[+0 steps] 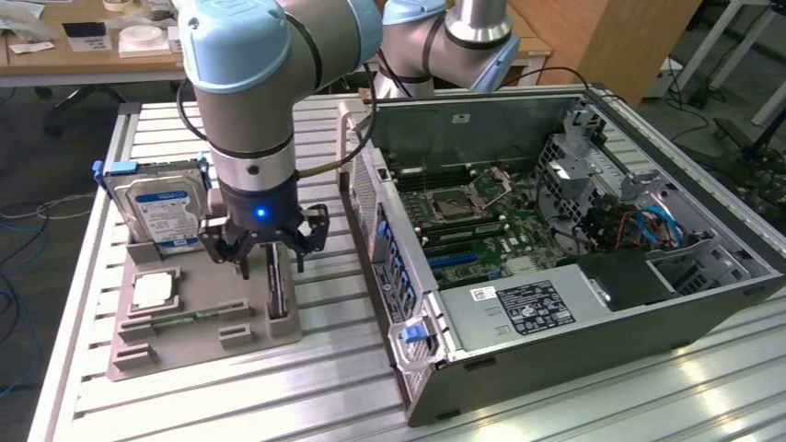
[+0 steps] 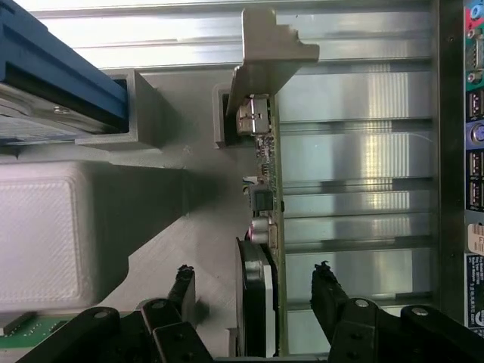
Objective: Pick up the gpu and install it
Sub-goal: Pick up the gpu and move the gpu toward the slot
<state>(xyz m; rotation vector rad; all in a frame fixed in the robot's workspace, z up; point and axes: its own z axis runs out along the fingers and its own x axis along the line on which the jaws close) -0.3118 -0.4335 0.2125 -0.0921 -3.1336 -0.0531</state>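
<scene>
Exterior view shows the slatted metal table (image 1: 246, 396) carrying everything, its bare slats giving open room in front of the jaws toward the camera. To one side of the jaws, on the exterior view's right, lies the open computer case (image 1: 687, 313), its rear edge with the ports (image 2: 473, 151) near the outer finger, with a strip of bare slats between them. The arm (image 1: 246, 92) stands upright over the grey holder (image 1: 197, 345), a moulded block whose raised walls and slots crowd the opposite side of the jaws. Beyond that side stands the hard drive (image 1: 160, 207), upright in its slot with its blue frame (image 2: 53, 76) well clear of the fingers. The gpu (image 1: 280, 295) stands on its long edge in a narrow slot of the holder, directly under the gripper (image 1: 271, 265); from the wrist view the card (image 2: 265, 189) runs edge-on straight away from the jaws, ending in its bent metal bracket (image 2: 268, 60) at the far end. The jaws are spread wide, one on each side of the card, and a clear gap shows between each of the fingers (image 2: 325, 283) and the card's faces, so nothing is pinched. A square processor chip (image 1: 154, 290) lies flat in the holder, past the jaw on the hard drive's side.
</scene>
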